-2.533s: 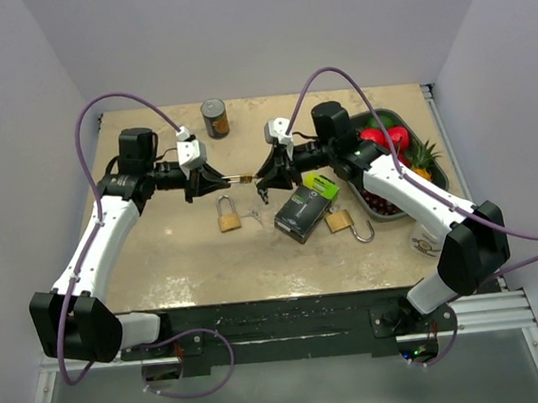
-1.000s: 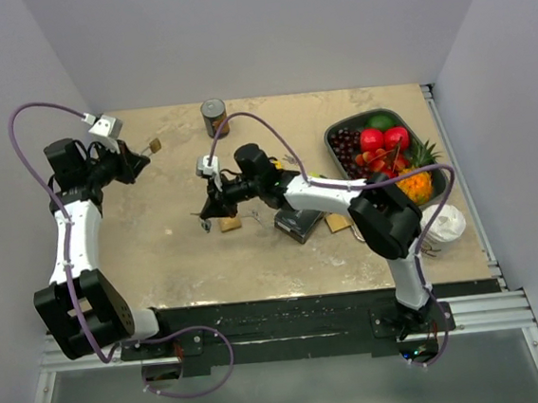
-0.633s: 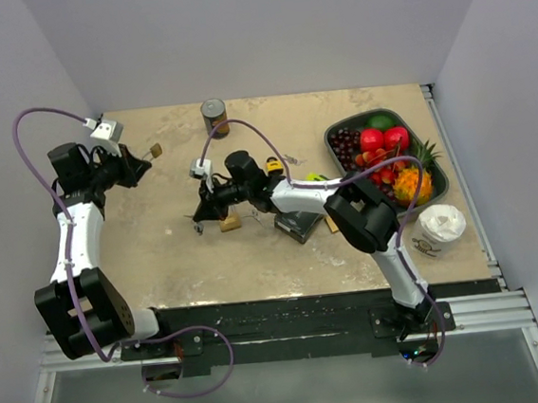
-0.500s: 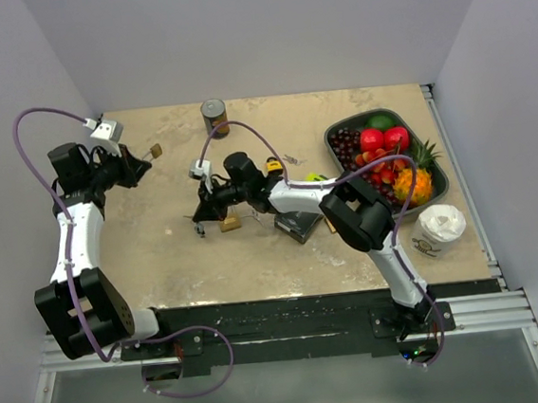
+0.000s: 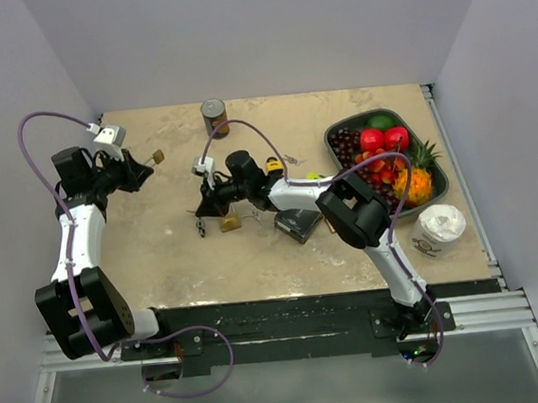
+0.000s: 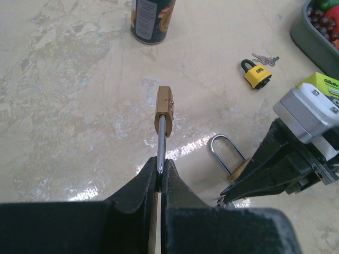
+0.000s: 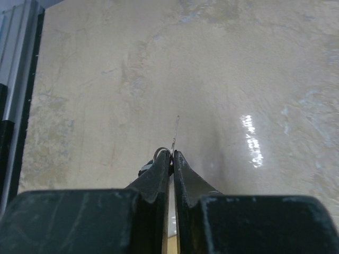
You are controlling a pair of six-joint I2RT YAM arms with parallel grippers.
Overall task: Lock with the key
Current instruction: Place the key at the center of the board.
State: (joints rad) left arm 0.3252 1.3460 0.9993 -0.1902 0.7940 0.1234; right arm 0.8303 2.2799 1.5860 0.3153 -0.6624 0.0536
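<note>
My left gripper point(image 5: 145, 167) is shut on the steel shackle point(image 6: 161, 147) of a small brass padlock point(image 6: 164, 109) and holds it in the air above the table's far left point(image 5: 158, 157). My right gripper point(image 5: 200, 214) is shut on a thin key point(image 7: 175, 132); its ring shows beside the fingertips point(image 7: 159, 154). It hangs low over the table, apart from the held padlock. In the left wrist view the right gripper point(image 6: 225, 198) shows at the lower right. A second brass padlock point(image 5: 229, 222) lies on the table right by the right gripper.
A can point(image 5: 214, 117) stands at the back. A yellow padlock point(image 5: 273, 168) with loose keys point(image 6: 263, 58) lies mid-table. A black and green box point(image 5: 300, 222), a fruit tray point(image 5: 332, 143) and a white cup point(image 5: 440, 227) lie to the right.
The grippers were close together mid-table 2.5 s ago. The left arm has swung far left with the padlock; the right has gone left and down with the key. Little motion lately.
</note>
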